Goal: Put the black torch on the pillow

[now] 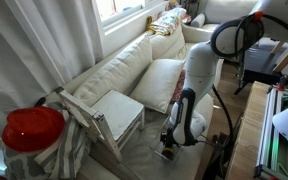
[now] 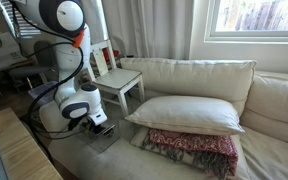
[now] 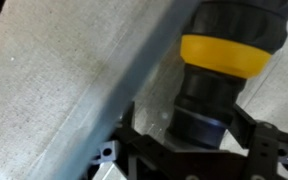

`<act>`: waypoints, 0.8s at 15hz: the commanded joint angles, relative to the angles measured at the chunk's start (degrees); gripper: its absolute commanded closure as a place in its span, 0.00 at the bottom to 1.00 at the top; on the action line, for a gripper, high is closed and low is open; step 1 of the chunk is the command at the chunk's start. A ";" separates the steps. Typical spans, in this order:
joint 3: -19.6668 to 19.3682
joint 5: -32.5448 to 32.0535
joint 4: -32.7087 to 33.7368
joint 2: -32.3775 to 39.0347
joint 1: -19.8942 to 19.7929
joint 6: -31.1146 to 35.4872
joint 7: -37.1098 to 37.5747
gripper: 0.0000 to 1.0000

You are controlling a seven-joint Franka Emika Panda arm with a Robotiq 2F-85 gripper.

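Note:
The black torch [image 3: 219,60] fills the wrist view: a black barrel with a yellow ring, lying on the cream sofa seat. My gripper [image 3: 189,125] straddles its narrower black end. The fingers [image 3: 252,135] stand a little apart from the barrel on both sides, so the gripper is open around it. In both exterior views the gripper [image 1: 172,148] [image 2: 102,127] is down low at the front of the seat. The cream-white pillow [image 1: 159,82] [image 2: 189,112] lies further along the sofa, apart from the gripper. The exterior views do not show the torch clearly.
A clear tray edge [image 3: 134,70] runs diagonally beside the torch. A red-patterned blanket [image 2: 194,152] lies under the pillow's front. A white wooden chair [image 1: 114,112] [image 2: 119,82] stands on the sofa. A red object [image 1: 32,128] sits near the camera.

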 commanded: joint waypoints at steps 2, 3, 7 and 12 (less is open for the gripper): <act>-1.61 3.71 4.41 2.66 3.55 -1.21 -1.38 0.40; -1.76 4.29 4.83 2.87 3.90 -1.05 -1.20 0.47; -1.78 6.39 4.55 1.71 3.90 -0.80 -0.98 0.77; -3.75 13.13 -3.03 -5.43 4.71 -1.92 1.70 0.88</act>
